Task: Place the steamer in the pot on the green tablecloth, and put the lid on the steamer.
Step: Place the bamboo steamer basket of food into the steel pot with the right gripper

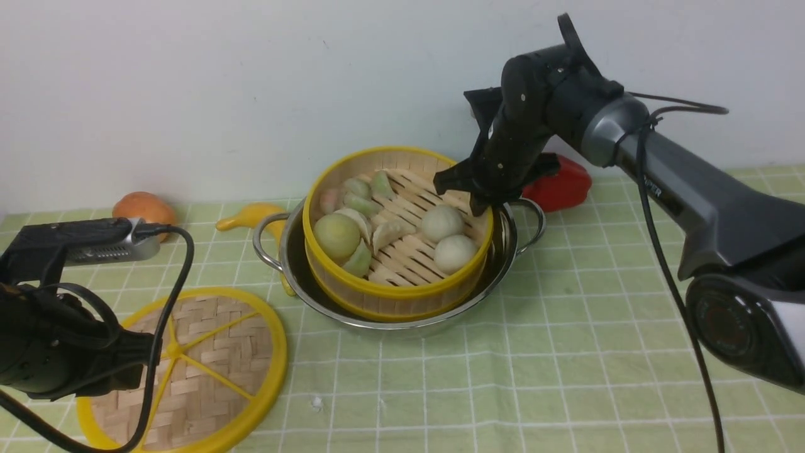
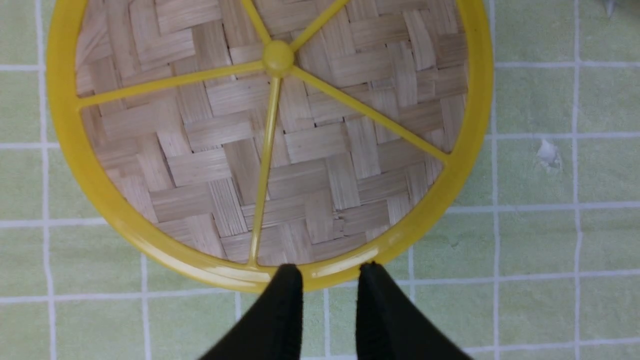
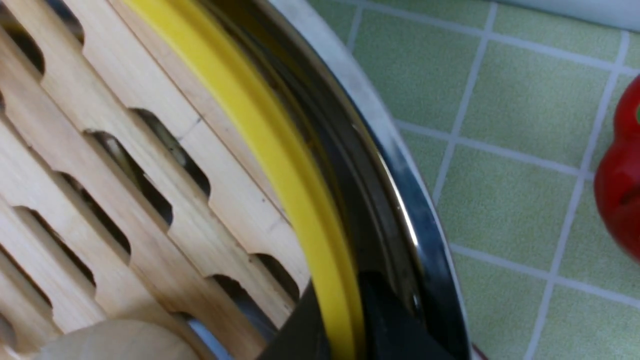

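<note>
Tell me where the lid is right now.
In the front view the lid lies flat on the green tablecloth at the robot's near left, apart from the pot that holds the steamer, with the left gripper over its rim.

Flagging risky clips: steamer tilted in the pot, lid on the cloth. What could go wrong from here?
1. The steamer sits tilted in the pot, its rim clamped by the right gripper; released so, it may settle crooked.
2. The lid lies flat on the green tablecloth; the open jaws of the left gripper might skid off its rim.
</note>
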`<state>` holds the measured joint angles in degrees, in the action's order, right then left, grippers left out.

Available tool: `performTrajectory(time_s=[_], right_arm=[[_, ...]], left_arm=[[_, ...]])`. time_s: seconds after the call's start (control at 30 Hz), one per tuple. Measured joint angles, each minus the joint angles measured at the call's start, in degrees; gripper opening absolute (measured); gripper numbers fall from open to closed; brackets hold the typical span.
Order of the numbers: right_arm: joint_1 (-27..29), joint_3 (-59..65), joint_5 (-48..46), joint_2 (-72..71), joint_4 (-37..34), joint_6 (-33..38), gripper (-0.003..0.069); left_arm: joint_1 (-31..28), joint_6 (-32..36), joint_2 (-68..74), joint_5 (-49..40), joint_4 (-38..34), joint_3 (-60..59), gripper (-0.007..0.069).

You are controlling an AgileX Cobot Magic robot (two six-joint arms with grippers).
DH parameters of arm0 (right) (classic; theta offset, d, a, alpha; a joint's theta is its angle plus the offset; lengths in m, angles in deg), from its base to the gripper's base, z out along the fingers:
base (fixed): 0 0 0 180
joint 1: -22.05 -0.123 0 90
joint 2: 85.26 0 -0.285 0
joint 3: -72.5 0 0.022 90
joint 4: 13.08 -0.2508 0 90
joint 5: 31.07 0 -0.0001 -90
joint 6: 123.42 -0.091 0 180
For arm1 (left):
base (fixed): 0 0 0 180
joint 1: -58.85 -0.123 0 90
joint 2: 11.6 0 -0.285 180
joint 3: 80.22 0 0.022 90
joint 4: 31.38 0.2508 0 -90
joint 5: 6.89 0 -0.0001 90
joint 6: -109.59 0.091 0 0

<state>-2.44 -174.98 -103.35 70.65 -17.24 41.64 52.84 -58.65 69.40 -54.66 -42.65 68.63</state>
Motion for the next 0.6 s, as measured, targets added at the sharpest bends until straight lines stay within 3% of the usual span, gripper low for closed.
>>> performTrajectory(time_s=[0.4,0.53,0.6], right_arm=[[0.0,2.5,0.6,0.0,-1.7,0.0,0.0077],[0.0,2.5,0.7,-0.5,-3.2,-0.2,0.0160],[0.0,2.5,0.9,-1.6,-3.4,-0.1,0.0242]], left_arm=[[0.0,0.0,0.0,0.1,0.0,0.0,0.0155],[0.0,0.0,0.0,0.4,0.0,0.0,0.0155],[0.0,0.0,0.0,1.4,0.0,0.0,0.0155]])
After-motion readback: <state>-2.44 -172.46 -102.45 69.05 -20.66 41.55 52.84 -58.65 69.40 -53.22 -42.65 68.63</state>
